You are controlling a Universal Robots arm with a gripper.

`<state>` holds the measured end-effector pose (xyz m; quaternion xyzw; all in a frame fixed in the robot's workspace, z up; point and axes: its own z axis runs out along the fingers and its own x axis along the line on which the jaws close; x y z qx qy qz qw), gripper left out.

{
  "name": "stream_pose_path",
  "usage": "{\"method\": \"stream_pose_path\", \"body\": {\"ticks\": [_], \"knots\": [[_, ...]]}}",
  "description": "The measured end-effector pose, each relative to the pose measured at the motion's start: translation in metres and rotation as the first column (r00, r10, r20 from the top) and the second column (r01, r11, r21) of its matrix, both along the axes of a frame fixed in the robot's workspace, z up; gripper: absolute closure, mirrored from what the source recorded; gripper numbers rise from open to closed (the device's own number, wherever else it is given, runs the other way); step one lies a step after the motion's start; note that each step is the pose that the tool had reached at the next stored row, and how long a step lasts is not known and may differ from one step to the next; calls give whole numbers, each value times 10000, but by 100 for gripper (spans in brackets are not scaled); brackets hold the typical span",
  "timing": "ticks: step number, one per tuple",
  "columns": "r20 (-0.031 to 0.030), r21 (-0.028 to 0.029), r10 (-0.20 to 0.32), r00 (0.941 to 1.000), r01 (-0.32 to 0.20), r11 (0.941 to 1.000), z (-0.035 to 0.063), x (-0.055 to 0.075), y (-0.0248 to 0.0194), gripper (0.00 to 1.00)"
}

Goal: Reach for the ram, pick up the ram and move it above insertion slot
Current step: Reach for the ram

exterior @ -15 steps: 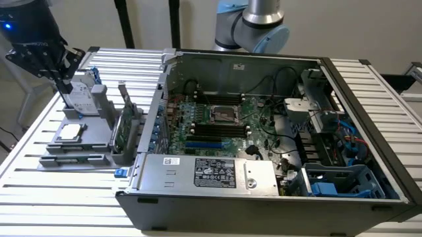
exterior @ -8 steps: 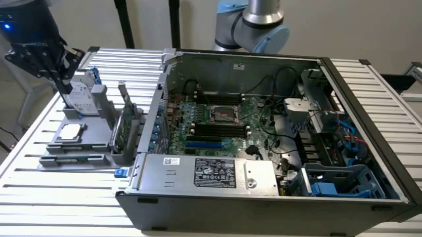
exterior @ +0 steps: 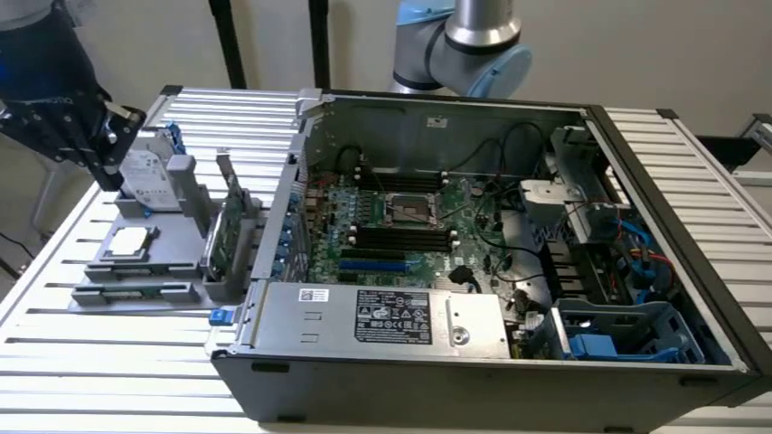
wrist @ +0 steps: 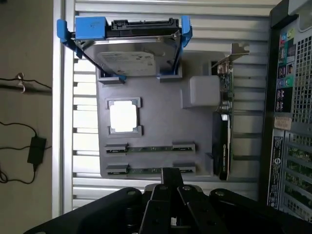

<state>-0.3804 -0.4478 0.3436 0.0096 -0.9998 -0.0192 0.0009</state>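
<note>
Green, thin and narrow, the ram (exterior: 133,292) (wrist: 150,170) lies flat in the outermost holder of the grey fixture plate (exterior: 175,246) (wrist: 161,122), with its ends seated in grey end blocks. A second ram stick (exterior: 139,268) (wrist: 150,147) lies parallel just beside it, between it and the CPU (exterior: 128,240) (wrist: 124,117).

At the far end of the plate, a hard drive with blue rails (exterior: 147,176) (wrist: 127,62) stands tilted in its cradle. A green expansion card (exterior: 230,231) (wrist: 223,131) stands on edge along the side of the plate nearest the computer case (exterior: 711,298).

The black gripper (exterior: 75,136) (wrist: 171,176) hangs in the air above the ram end of the plate, at the exterior view's left. It is well above the parts, holding nothing and touching nothing. It is pressed together.

The case lies open on the slatted aluminium table (exterior: 108,362) (wrist: 219,24), at the exterior view's right of the plate. On the motherboard (exterior: 465,203), the long dark strips beside the processor socket are probably the insertion slots (exterior: 399,239). They are well apart from the ram. The silver power supply (exterior: 362,312) sits along the case's near wall.
</note>
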Motion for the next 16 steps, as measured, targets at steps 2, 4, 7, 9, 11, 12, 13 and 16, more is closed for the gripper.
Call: {"method": "stream_pose_path", "body": {"ticks": [2,4,7,9,11,12,13,16], "knots": [[1,1,-1,10000,1,10000,-17,0,-64,89],[0,0,-2,10000,2,10000,-38,0,-116,89],[0,0,-1,10000,1,10000,-61,1,-179,89],[-3,0,-1,10000,1,10000,-62,1,-186,89],[-4,0,-2,10000,2,10000,-62,0,-186,89],[-4,0,-2,10000,2,10000,-62,1,-186,89],[-5,0,-2,10000,2,10000,-61,0,-186,89],[-6,-1,294,9996,-294,9996,-61,-1,-187,89]]}}
